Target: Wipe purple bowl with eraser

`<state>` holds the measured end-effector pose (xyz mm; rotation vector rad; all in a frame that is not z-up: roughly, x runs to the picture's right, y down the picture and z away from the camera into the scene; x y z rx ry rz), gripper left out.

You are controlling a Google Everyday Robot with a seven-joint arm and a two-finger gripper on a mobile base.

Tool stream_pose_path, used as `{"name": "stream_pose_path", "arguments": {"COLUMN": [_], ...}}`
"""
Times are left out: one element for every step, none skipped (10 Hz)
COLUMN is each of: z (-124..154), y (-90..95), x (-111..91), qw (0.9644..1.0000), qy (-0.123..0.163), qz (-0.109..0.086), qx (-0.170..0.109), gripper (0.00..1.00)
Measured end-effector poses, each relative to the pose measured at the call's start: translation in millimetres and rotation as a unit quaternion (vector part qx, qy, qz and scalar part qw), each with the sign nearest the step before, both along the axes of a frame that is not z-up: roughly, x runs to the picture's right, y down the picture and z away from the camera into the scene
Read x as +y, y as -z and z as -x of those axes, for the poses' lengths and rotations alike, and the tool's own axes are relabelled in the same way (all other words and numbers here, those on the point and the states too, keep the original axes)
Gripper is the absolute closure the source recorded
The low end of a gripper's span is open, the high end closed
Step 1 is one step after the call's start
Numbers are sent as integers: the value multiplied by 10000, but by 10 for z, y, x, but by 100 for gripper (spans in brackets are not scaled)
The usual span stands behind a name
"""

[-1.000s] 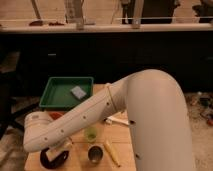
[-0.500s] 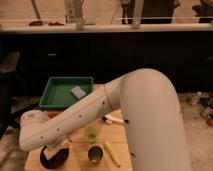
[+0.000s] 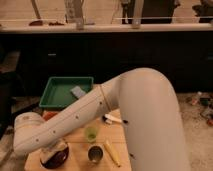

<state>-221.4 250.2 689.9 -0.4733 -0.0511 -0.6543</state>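
The purple bowl (image 3: 55,156), dark and glossy, sits at the front left corner of the wooden table (image 3: 80,145). My white arm sweeps from the right down to the lower left. Its wrist hangs just above the bowl's left rim. The gripper (image 3: 49,149) reaches down from the wrist into or just over the bowl, mostly hidden by the wrist. The eraser is hidden from this view.
A green tray (image 3: 52,95) at the back left holds a grey-blue sponge (image 3: 78,91). An orange bowl (image 3: 50,114) peeks out behind my arm. A green cup (image 3: 91,133), a metal cup (image 3: 94,154), a yellow stick-like object (image 3: 112,152) and a black-and-white brush (image 3: 114,119) stand on the table.
The wrist has moved slightly left over the purple bowl. The things on the table have not moved.
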Motion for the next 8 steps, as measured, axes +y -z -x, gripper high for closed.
{"name": "stream_pose_path", "arguments": {"z": [-25, -96, -163, -240, -307, -357, -398, -421], "y": [29, 45, 42, 27, 4, -26, -73, -110], "x": [36, 83, 102, 114, 126, 131, 111, 89], "qw": [10000, 10000, 9999, 9998, 9996, 9994, 9991, 9989], "qy": [0, -16, -36, -69, -95, -115, -149, -165], "qz": [29, 83, 114, 149, 185, 205, 216, 217], "qx": [-6, 26, 66, 125, 191, 254, 325, 372], "gripper": [100, 100, 100, 100, 100, 100, 100, 100]}}
